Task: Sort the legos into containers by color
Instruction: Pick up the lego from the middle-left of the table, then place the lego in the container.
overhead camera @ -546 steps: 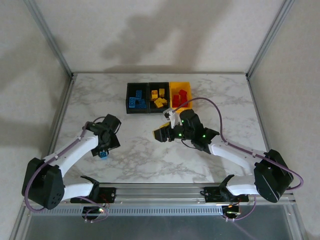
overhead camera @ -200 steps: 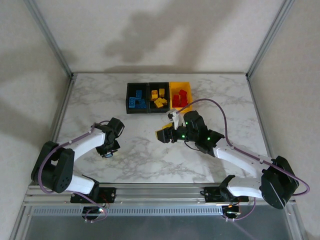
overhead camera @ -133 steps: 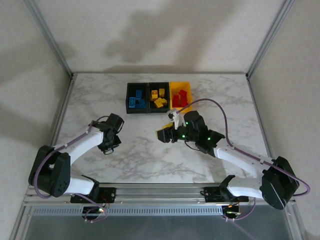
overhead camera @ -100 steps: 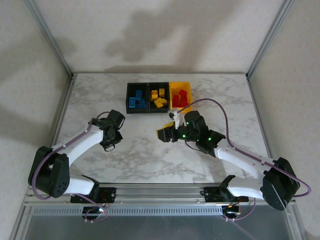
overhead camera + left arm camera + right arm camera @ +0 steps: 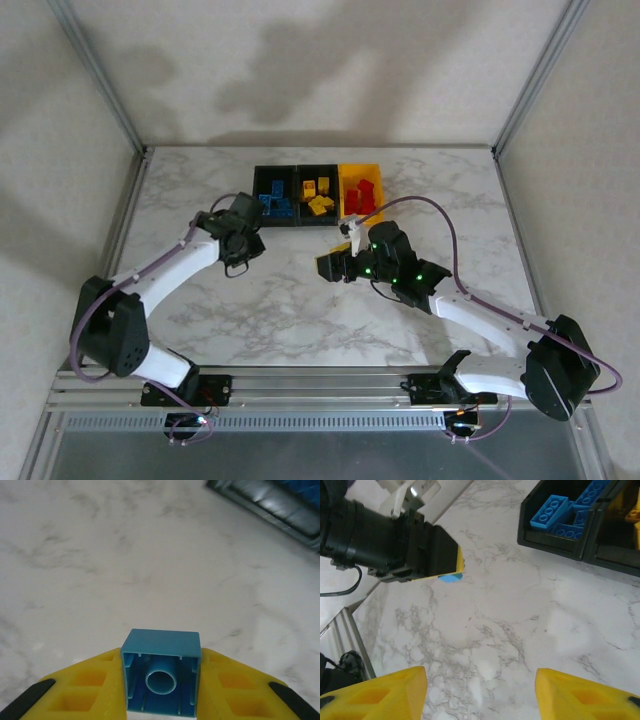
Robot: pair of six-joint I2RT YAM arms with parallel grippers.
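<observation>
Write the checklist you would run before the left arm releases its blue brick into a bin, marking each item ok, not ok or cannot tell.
1. Left tool shut on the blue brick: ok.
2. Target chosen: the left black bin holds blue bricks: ok.
3. Brick above that bin: not ok. The left wrist view shows the marble table below it, with the bin ahead.
4. Right tool open, empty, apart from the left tool: ok.
5. No blue in the other bins: ok. The middle black bin holds yellow pieces and the yellow bin holds red ones.
</observation>
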